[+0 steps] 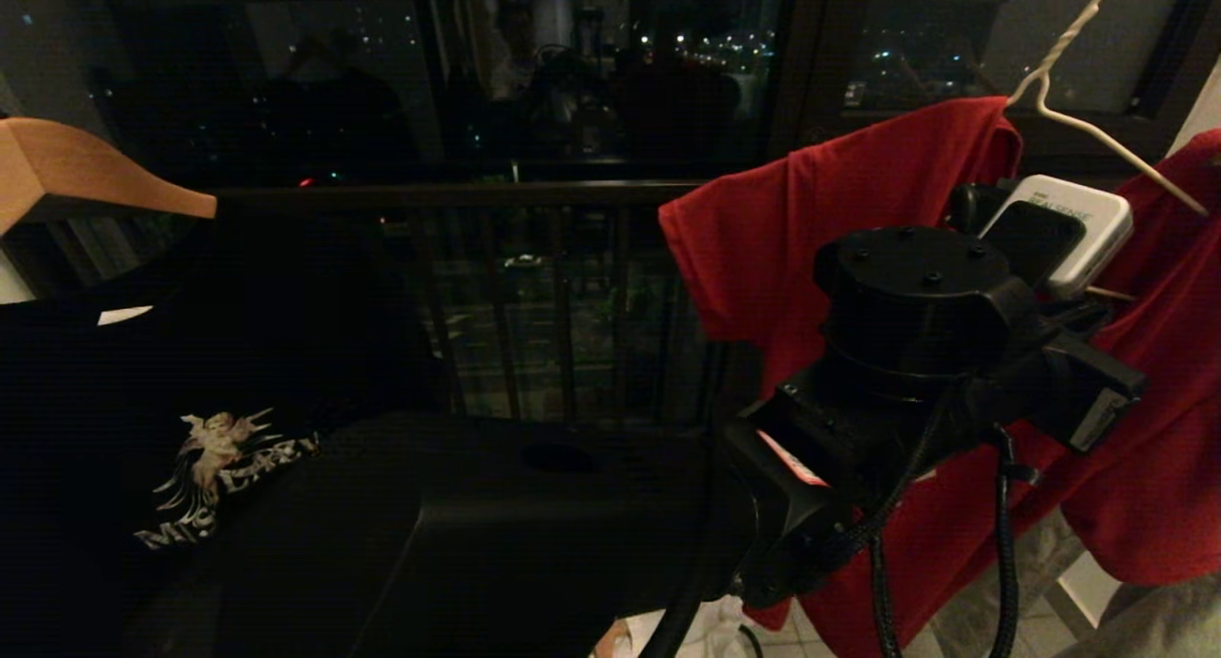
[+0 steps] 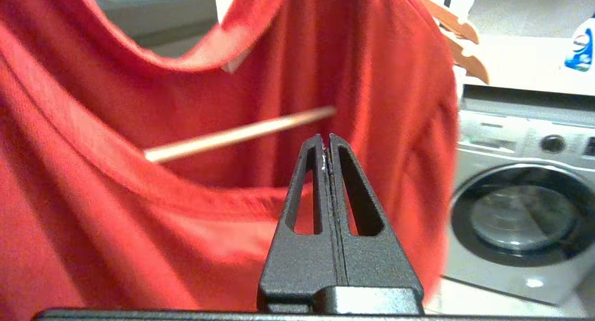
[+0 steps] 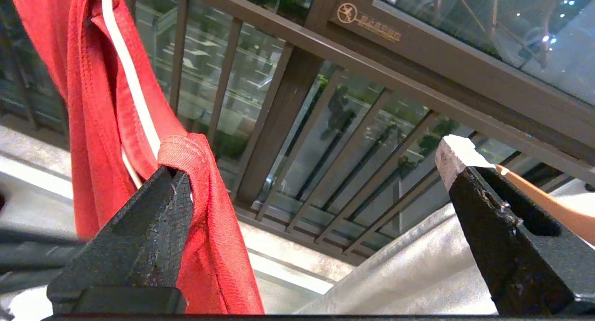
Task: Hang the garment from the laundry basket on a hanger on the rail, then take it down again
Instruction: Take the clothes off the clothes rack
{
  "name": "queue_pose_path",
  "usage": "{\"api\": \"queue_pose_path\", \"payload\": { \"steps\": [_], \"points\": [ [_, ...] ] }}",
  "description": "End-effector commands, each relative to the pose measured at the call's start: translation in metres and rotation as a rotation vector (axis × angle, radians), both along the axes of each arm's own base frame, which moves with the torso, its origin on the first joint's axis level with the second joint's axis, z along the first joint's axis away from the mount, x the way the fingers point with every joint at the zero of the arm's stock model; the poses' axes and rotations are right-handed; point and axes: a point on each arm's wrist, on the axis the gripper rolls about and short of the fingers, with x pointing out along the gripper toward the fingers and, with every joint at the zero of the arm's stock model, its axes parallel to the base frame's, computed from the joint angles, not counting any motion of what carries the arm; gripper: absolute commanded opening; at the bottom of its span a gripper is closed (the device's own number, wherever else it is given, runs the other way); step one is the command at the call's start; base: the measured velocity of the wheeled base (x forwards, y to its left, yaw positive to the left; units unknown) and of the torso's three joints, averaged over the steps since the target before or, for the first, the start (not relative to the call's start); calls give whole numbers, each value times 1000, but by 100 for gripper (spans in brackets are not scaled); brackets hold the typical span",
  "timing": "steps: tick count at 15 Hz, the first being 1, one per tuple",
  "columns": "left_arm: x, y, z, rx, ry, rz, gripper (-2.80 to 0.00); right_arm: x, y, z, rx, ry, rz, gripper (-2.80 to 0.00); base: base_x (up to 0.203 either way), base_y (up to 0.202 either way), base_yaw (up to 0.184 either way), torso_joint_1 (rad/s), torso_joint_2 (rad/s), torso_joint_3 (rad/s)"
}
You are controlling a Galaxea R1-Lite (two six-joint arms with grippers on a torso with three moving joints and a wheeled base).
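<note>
Beside the black T-shirt (image 1: 172, 429), you see the red T-shirt (image 1: 858, 191) draped on the white wire hanger (image 1: 1078, 76). Your left gripper (image 2: 325, 142) is closed, empty, before the shirt. Your right gripper (image 3: 316, 163) gapes wide, one finger (image 3: 153, 218) touching the shirt's hem.

The red T-shirt (image 1: 849, 191) is hanging crumpled and lopsided over the thin white wire hanger (image 1: 1097, 124), whose twisted neck is rising above it
</note>
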Motion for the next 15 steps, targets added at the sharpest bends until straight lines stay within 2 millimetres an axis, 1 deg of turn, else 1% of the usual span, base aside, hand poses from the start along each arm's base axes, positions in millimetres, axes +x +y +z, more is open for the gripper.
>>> {"api": "queue_pose_path", "payload": {
  "steps": [1, 6, 8, 10, 13, 15],
  "points": [
    [-15, 2, 9, -18, 22, -36, -280, 5, -3, -1, 2, 8, 2, 0, 0, 0, 0, 0, 0, 0],
    [-26, -9, 4, -18, 29, -73, -280, 5, -2, -1, 2, 8, 5, 0, 0, 0, 0, 0, 0, 0],
    [-25, -15, 3, -30, 20, -79, -280, 2, -1, 0, -1, 3, 5, 0, 0, 0, 0, 0, 0, 0],
    [-25, -19, -3, -13, 9, -136, -280, -2, 1, 2, -2, -4, 5, 0, 0, 0, 0, 0, 0, 0],
    [-23, -22, -9, -1, -4, -180, -280, -6, 2, 3, -5, -11, 5, 0, 0, 0, 0, 0, 0, 0],
    [-16, -19, -9, 0, -11, -184, -280, -10, 4, 4, -9, -19, 9, 0, 0, 0, 0, 0, 0, 0]
  ]
}}
